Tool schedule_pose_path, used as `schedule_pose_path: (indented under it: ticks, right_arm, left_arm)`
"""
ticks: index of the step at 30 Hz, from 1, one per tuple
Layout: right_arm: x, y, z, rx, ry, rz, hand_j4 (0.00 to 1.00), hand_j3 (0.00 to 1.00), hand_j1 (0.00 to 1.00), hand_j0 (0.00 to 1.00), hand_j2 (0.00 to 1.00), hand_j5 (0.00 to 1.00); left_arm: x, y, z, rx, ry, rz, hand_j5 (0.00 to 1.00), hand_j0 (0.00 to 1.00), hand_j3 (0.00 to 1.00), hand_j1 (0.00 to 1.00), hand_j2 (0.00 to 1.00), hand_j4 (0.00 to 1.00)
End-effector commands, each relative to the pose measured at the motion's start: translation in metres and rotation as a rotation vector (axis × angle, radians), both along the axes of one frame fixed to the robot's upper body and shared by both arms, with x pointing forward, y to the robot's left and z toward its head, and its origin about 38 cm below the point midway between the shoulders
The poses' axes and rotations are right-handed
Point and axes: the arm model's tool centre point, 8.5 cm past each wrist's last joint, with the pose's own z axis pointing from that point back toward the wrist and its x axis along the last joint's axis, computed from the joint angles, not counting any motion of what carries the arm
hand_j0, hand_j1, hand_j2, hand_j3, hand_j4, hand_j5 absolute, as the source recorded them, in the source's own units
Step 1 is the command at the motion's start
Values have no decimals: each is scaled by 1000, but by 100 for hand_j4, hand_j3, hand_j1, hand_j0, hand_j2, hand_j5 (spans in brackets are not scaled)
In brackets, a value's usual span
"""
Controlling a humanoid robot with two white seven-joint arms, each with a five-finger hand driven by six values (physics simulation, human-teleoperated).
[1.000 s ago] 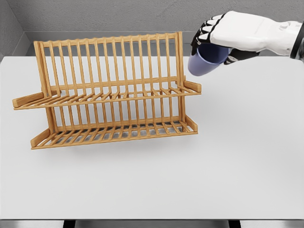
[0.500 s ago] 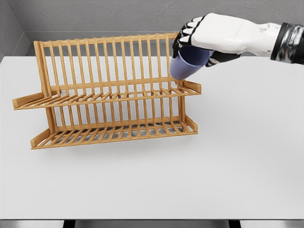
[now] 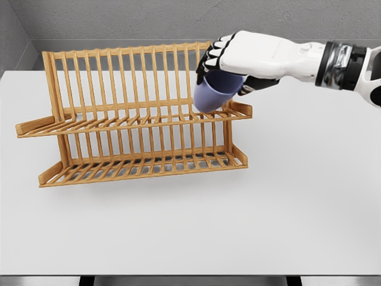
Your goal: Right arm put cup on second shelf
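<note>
Periwinkle-blue plastic is what catches the eye: one small blue cup [image 3: 209, 95] held in the white five-fingered right robot hand [image 3: 229, 59], whose black-tipped fingers [image 3: 209, 58] are curled around its upper part, clamped on it. The cup hangs tilted, its long axis slanting from the hand at upper right down toward lower left, so its closed base points down-left at the rack and its mouth is hidden up inside the grip. It sits over the right end of the upper shelf [image 3: 137, 119] of the two-tier wooden slatted dish rack [image 3: 134, 113], its base just at the shelf slats; whether it actually touches them I cannot tell.

Compared with half a second ago, the robot hand and cup have moved left and lower. Before, the cup was above the shelf's right end with a clear gap; now it overlaps the upright bars and reaches down to shelf level. More of the forearm shows too, with the metallic wrist band [image 3: 339, 59] now well inside the right edge.

By count: one cup, one rack with two shelves, one arm in sight. The rack stands toward the rear left of the plain white tabletop [image 3: 286, 208], its lower shelf [image 3: 143, 167] facing the front edge.
</note>
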Motion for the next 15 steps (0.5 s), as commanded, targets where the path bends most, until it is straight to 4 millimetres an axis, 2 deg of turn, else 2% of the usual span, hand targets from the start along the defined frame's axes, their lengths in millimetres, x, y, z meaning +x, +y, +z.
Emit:
schedule_pose_path:
  ticks: [1,15]
  right_arm:
    - [0,1,0,3,3,3,100,100,100,100,100,100]
    - [-1,8,-2,8,7,21,100,100,100,100,100,100]
  left_arm:
    - [0,0,0,0,0,0,100,100,100,100,100,100]
    - [0,0,0,0,0,0,100,100,100,100,100,100]
